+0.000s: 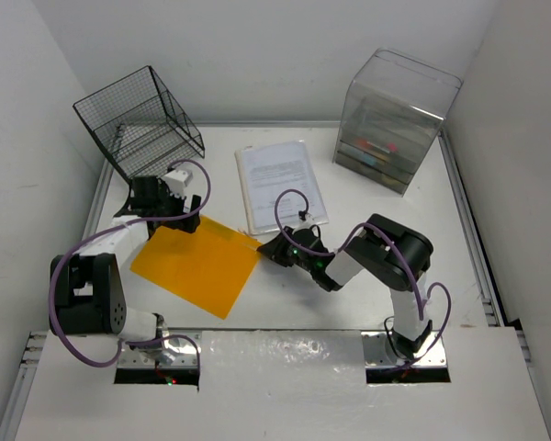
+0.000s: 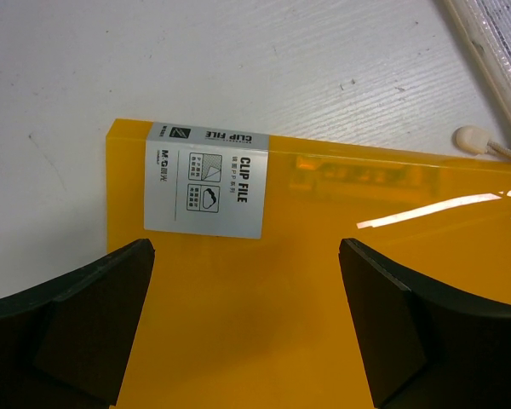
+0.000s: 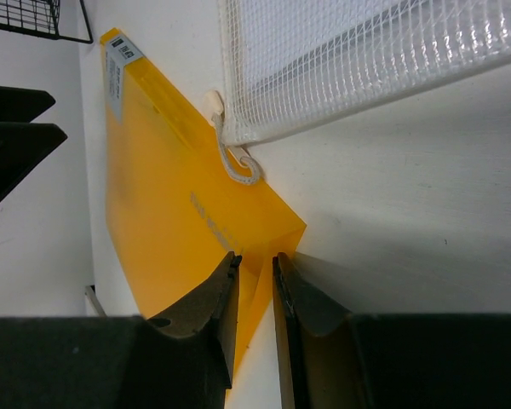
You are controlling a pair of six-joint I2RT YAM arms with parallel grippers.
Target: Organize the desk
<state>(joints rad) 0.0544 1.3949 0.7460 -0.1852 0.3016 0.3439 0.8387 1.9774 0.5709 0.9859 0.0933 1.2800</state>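
The white desk [image 1: 395, 248] lies under both arms, and an orange clip file [image 1: 197, 265] rests on it between the two grippers.

The right gripper [image 3: 255, 260] has its fingers drawn narrow around the file's near corner, not yet closed on it. The left gripper [image 2: 245, 256] hangs spread wide over the opposite corner, a finger on either side, with the file's white label [image 2: 206, 181] just ahead of it. Just beyond the right gripper's fingertips a mesh pouch [image 1: 280, 184] of papers lies flat, its pull cord touching the file's edge. A black wire rack [image 1: 140, 119] stands tilted behind the left gripper. A clear drawer box [image 1: 395, 119] sits well beyond the right one, in the far corner.
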